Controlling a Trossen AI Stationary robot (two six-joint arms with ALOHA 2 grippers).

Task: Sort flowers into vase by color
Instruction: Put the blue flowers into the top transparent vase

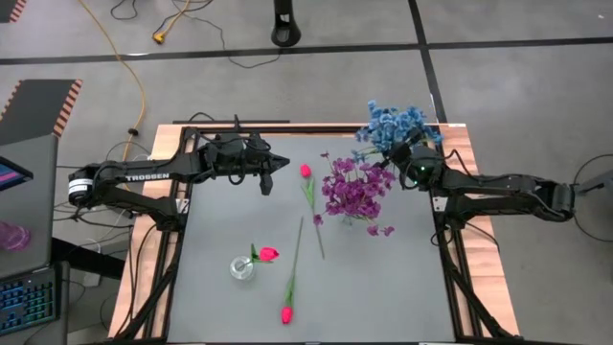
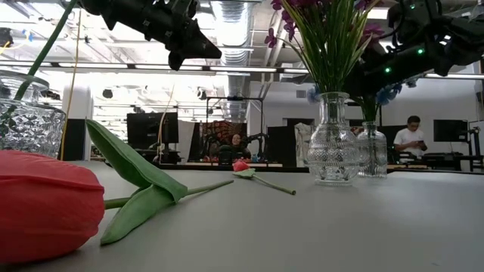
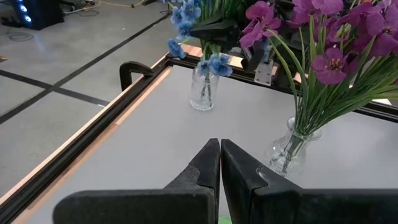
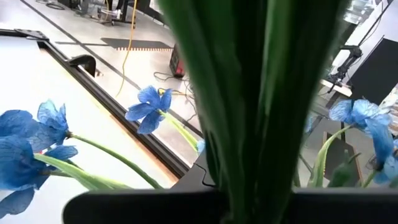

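Note:
Blue flowers (image 1: 393,125) stand in a glass vase (image 3: 202,94) at the far right. My right gripper (image 1: 391,161) is up among their green stems (image 4: 261,93), which fill its wrist view. A purple bunch (image 1: 352,187) stands in a second vase (image 2: 333,143). One pink tulip (image 1: 269,254) sits in a small vase (image 1: 242,268). Two more tulips lie flat on the table, one with its bud at the far side (image 1: 306,171), the other with its bud near the front (image 1: 286,313). My left gripper (image 1: 281,163) hovers shut and empty left of the far tulip.
The grey table top is bordered by a black frame rail (image 3: 93,134) and wooden edges (image 1: 484,287). Bare surface lies at the near right (image 1: 383,297). Cables run over the floor beyond the far edge. People sit in the room behind (image 2: 412,136).

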